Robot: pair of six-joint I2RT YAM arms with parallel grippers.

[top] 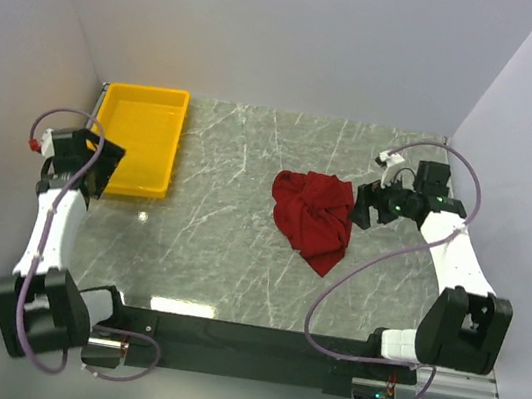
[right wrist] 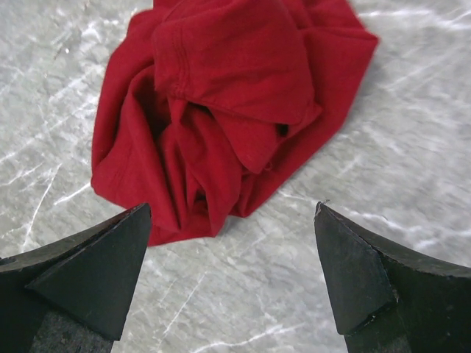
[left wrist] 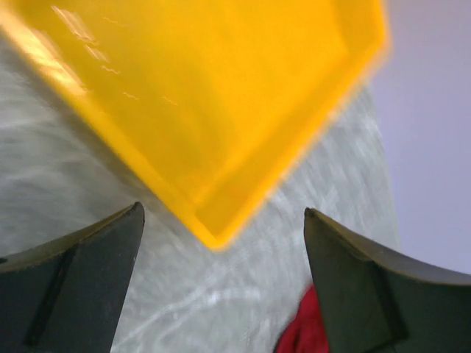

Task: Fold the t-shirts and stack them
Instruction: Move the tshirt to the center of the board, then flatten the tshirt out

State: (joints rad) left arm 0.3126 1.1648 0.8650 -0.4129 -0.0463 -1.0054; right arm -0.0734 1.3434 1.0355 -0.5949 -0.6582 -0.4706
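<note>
Overhead: a crumpled dark red t-shirt (top: 312, 217) lies right of centre on the table (top: 217, 253), not yet folded; the left gripper (top: 99, 165) hangs by the yellow tray (top: 146, 92); left wrist: jaws wide, empty; right wrist: the right gripper (right wrist: 232, 209) gapes empty just short of the cloth; next, probably, grasp an edge and spread it.

a shallow yellow plastic tray (top: 145, 135) sits at the far left corner of the counter (top: 217, 253), its long sides parallel to the left edge. the counter top is grey-green stone with pale veins and a glossy sheen. plain pale walls (top: 293, 32) rise along its far, left and right edges.
</note>
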